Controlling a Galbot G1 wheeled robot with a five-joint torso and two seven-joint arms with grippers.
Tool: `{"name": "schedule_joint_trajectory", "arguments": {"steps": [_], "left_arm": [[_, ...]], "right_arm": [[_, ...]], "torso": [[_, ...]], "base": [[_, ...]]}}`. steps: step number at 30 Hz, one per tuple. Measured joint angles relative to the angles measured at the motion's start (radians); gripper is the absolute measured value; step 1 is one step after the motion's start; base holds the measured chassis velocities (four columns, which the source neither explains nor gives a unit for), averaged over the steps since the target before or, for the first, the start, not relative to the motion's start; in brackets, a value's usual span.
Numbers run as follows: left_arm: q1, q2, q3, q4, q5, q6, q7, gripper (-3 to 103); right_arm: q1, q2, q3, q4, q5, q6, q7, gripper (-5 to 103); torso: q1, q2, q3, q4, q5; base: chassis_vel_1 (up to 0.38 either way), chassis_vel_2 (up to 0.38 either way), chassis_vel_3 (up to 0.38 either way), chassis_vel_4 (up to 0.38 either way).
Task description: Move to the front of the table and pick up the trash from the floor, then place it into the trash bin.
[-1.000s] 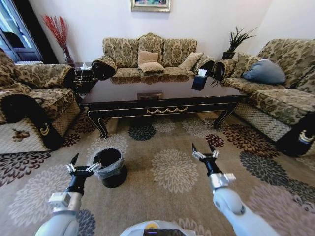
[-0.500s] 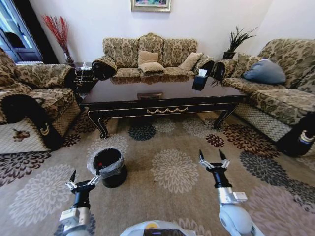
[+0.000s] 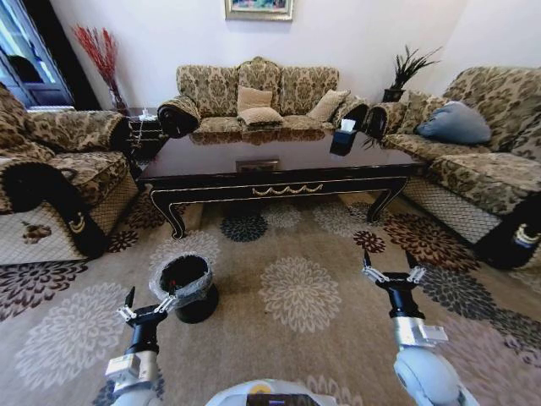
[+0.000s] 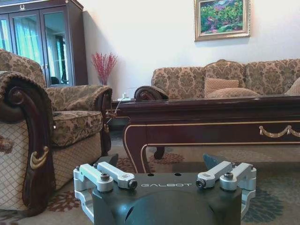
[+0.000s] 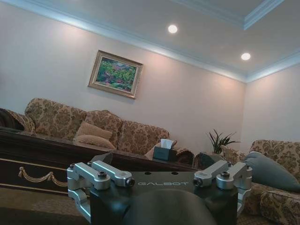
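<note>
The dark glossy table (image 3: 279,169) stands ahead across the patterned floor (image 3: 296,296); its gold-trimmed apron (image 4: 211,133) fills the left wrist view. The black trash bin (image 3: 186,288) with a clear bag over its rim sits on the carpet at front left. My left gripper (image 3: 150,301) hovers just in front of the bin, open and empty. My right gripper (image 3: 393,271) is open and empty over bare carpet at the right. Both point toward the table, as the left gripper (image 4: 161,161) and right gripper (image 5: 154,159) show from the wrists. A red piece of trash is in view inside the bin.
Patterned sofas ring the table: an armchair (image 3: 59,178) at left, a sofa (image 3: 258,101) behind, another (image 3: 482,161) at right. A black tissue box (image 3: 342,139) sits on the tabletop. Open carpet lies between me and the table.
The right gripper has risen and shifted to the right, the left has sunk slightly near the bin. Both stay open.
</note>
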Motion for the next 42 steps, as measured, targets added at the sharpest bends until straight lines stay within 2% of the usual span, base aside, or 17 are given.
{"name": "schedule_joint_trajectory", "arguments": {"steps": [24,42], "left_arm": [[-0.001,0.002,0.000,-0.001,-0.002,0.003,0.000,100],[-0.001,0.002,0.000,-0.001,-0.002,0.004,0.000,100]], "right_arm": [[0.003,0.000,-0.004,-0.002,0.004,0.000,-0.001,100],[0.003,0.000,-0.005,-0.003,0.005,0.000,-0.001,100]], "torso": [[0.000,0.000,0.000,0.0000,0.0000],[0.000,0.000,0.000,0.0001,-0.0005]], "base": [[0.016,-0.016,-0.012,0.018],[0.257,-0.265,-0.256,0.260]]}}
